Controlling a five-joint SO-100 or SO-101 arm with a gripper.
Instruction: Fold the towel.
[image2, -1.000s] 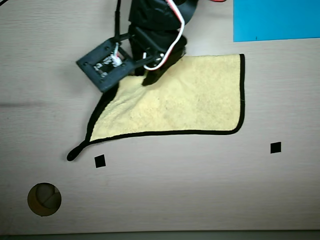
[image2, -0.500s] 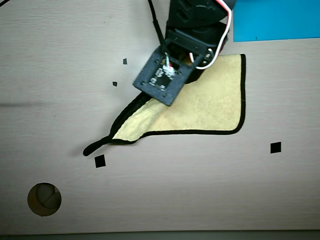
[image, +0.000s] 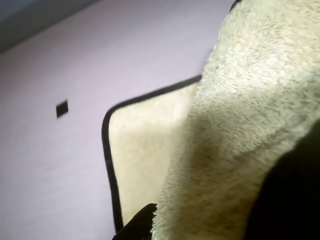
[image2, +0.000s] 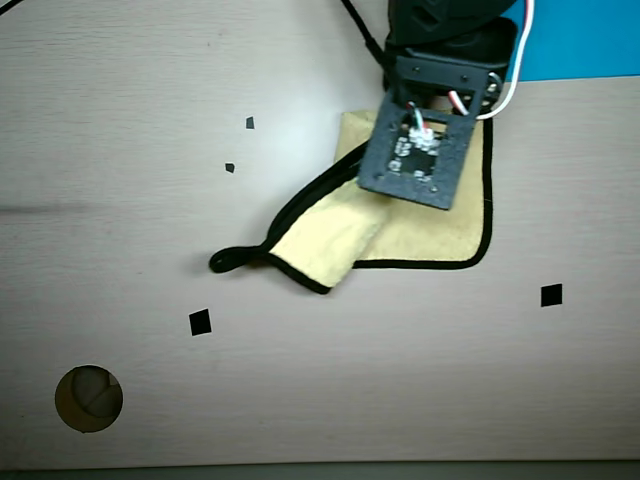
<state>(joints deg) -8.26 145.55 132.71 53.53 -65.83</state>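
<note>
A cream towel (image2: 420, 235) with black edging lies on the pale table under the arm in the overhead view. One fold of the towel (image2: 325, 245) is drawn down-left over the rest, and a black loop (image2: 228, 260) sticks out at its left. My gripper (image: 210, 220) is hidden in the overhead view under the wrist camera board (image2: 415, 155). In the wrist view the fluffy towel (image: 250, 115) rises close to the lens between dark jaw parts, so it is shut on the towel. The flat part of the towel (image: 145, 155) lies below.
Black square marks sit on the table (image2: 100, 200), one on the left (image2: 200, 322) and one on the right (image2: 551, 295), with two small marks (image2: 250, 123) farther up. A round hole (image2: 89, 398) is at the bottom left. A blue sheet (image2: 585, 40) is at the top right.
</note>
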